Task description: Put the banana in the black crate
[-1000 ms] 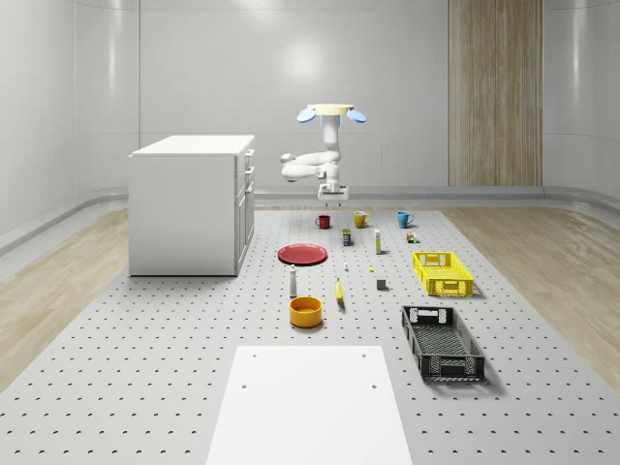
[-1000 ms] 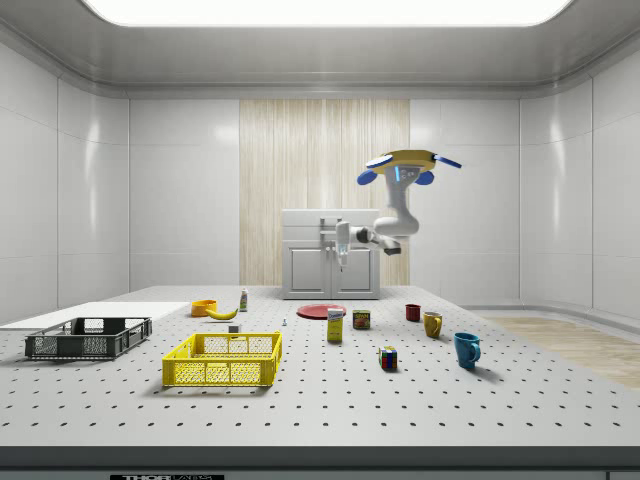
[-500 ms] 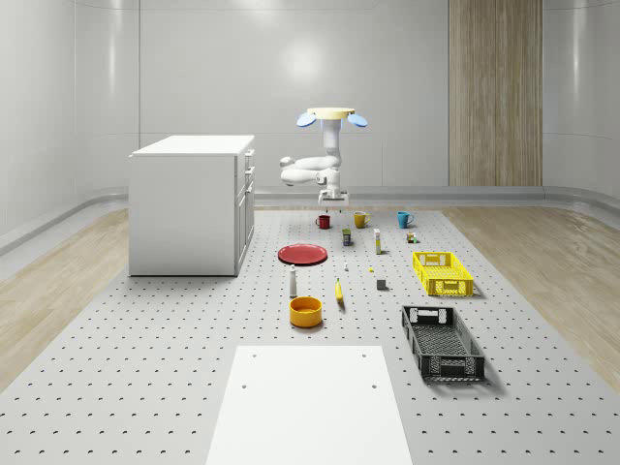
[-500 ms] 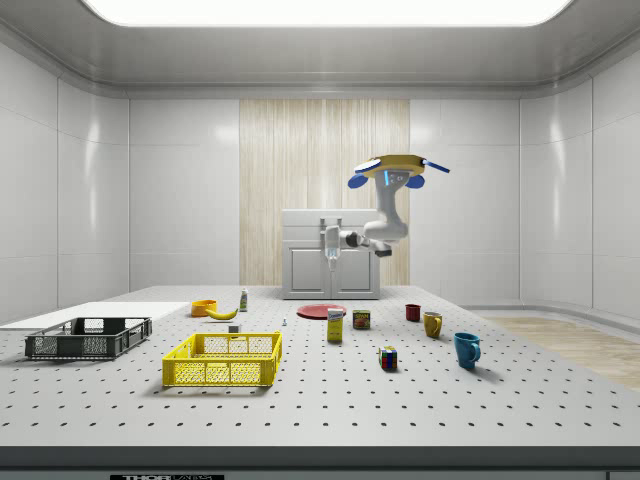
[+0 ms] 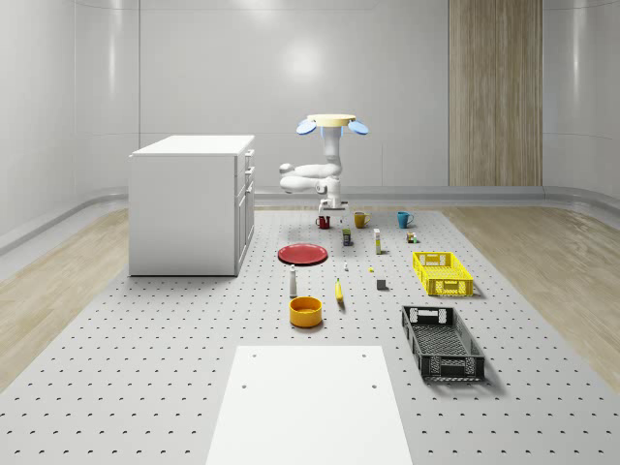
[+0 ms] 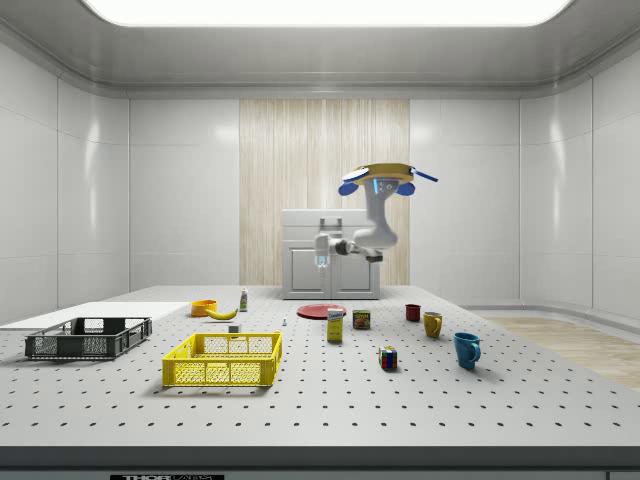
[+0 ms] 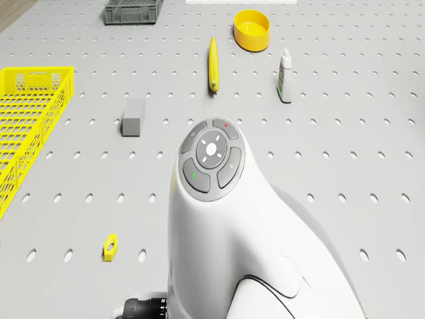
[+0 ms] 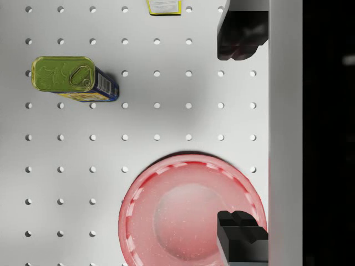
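A red plate [image 8: 191, 216] lies near a tin [image 8: 75, 78] (both on pegboard).

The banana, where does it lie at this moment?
In the whole-scene view the banana lies on the pegboard floor, between the orange bowl and the small grey block.

White robot arm hung beneath a small quadrotor drone [image 6: 387, 175].
Drone body is yellow with blue rotors; the arm [image 7: 226, 219] is glossy white, its round grey cap segmented, with black fingertips [image 8: 241, 34].
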{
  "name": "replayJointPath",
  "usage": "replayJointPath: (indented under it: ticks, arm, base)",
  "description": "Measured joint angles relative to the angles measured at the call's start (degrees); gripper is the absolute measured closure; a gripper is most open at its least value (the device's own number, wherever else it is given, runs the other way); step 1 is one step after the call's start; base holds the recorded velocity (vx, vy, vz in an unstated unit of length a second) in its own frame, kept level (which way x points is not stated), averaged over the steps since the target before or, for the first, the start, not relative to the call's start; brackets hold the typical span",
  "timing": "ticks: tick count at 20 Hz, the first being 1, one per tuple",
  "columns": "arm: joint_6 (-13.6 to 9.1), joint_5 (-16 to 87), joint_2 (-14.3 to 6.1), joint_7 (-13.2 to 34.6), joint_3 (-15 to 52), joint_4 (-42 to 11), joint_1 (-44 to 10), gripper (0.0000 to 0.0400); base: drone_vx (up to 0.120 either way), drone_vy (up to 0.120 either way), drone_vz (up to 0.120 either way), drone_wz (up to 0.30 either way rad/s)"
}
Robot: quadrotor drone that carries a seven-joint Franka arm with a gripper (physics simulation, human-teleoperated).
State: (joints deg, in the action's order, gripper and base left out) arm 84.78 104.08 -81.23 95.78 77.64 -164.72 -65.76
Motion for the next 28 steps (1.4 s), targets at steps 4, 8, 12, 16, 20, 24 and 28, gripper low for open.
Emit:
replayJointPath:
  ticks: [4,8,12,16,20,24,28]
  arm:
    - [0.52,-0.24,-0.56,0.11,0.1,0.03,-0.13,0.0]
    - [1.01,-0.46,-1.09,0.22,0.19,0.05,-0.25,0.0]
    - [1.49,-0.68,-1.59,0.31,0.28,0.07,-0.37,0.0]
    - [1.93,-0.88,-2.07,0.4,0.36,0.1,-0.48,0.0]
    - [2.36,-1.07,-2.53,0.49,0.44,0.12,-0.58,0.0]
    - [2.77,-1.25,-2.96,0.57,0.51,0.14,-0.68,0.0]
    - [3.15,-1.42,-3.37,0.65,0.57,0.15,-0.77,0.0]
  base:
    - [0.12,0.0,-0.02,0.0]
    - [0.12,0.0,-0.12,0.0]
    - [0.12,0.0,-0.01,0.0]
    - [0.12,0.0,-0.11,0.0]
    - [0.12,0.0,-0.08,0.0]
    - [0.12,0.0,-0.08,0.0]
    - [0.12,0.0,-0.01,0.0]
